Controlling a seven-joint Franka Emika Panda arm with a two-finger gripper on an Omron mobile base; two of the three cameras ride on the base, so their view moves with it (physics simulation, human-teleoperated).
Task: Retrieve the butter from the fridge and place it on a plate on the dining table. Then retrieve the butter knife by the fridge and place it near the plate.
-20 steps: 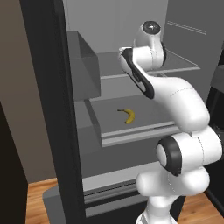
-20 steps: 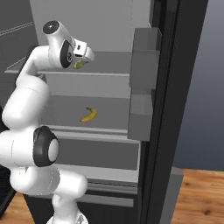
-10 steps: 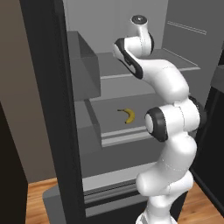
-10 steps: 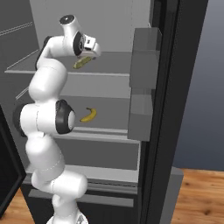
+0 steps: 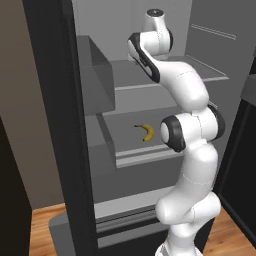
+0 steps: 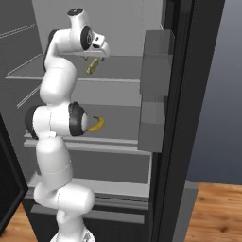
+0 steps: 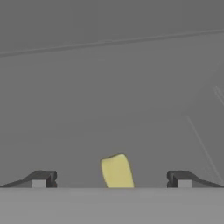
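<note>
The butter (image 6: 92, 66) is a small yellow stick lying on the upper shelf of the open black fridge (image 6: 176, 118). My gripper (image 6: 96, 57) hangs just above it, pointing down into the shelf. In the hand view the butter (image 7: 117, 171) stands midway between the two dark fingertips (image 7: 41, 178), and my gripper (image 7: 111, 180) is open wide with clear gaps on both sides. The plate, the dining table and the butter knife are out of view.
A curved yellow banana (image 5: 145, 131) lies on the shelf below, also seen as the banana (image 6: 97, 124) behind my elbow. Grey door bins (image 6: 156, 56) jut from the open door (image 5: 50, 125). A drawer front sits under the banana shelf.
The arm has stretched upward and deeper into the fridge, keeping the hand just over the butter. The jaws stayed open.
</note>
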